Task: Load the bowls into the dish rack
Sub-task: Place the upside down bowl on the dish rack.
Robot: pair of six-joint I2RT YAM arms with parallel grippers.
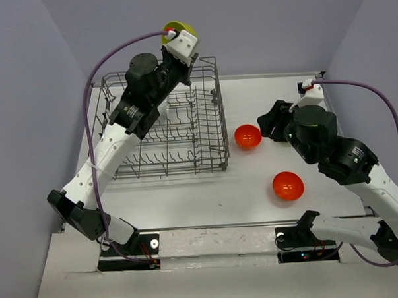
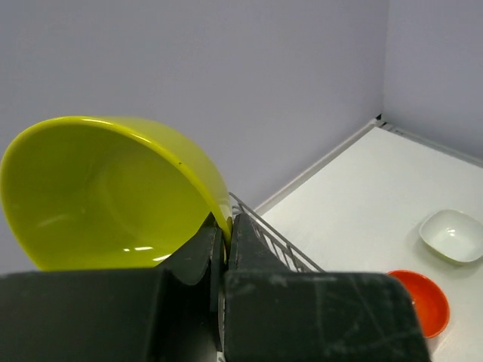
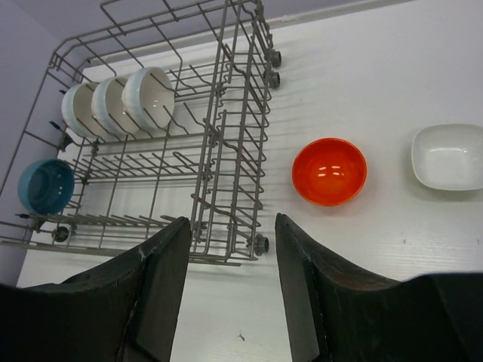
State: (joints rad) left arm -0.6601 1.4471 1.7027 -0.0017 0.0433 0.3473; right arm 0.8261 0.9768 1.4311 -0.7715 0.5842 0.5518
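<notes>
My left gripper [image 1: 173, 36] is shut on the rim of a yellow-green bowl [image 1: 172, 27] and holds it tilted in the air above the far edge of the grey wire dish rack [image 1: 219, 115]. In the left wrist view the bowl [image 2: 98, 188] is pinched between the fingers [image 2: 249, 241]. In the right wrist view the rack [image 3: 226, 121] holds three white bowls [image 3: 113, 102] on edge and a blue bowl [image 3: 45, 185]. Two orange-red bowls [image 1: 248, 136] [image 1: 287, 185] sit on the table. My right gripper [image 3: 230, 226] is open and empty, right of the rack.
A white bowl [image 3: 449, 156] sits on the table beyond the near orange-red bowl [image 3: 329, 171]; the left wrist view shows the white one [image 2: 455, 235] too. Grey walls close in the back and sides. The right arm [image 1: 317, 134] hangs over the table's right side.
</notes>
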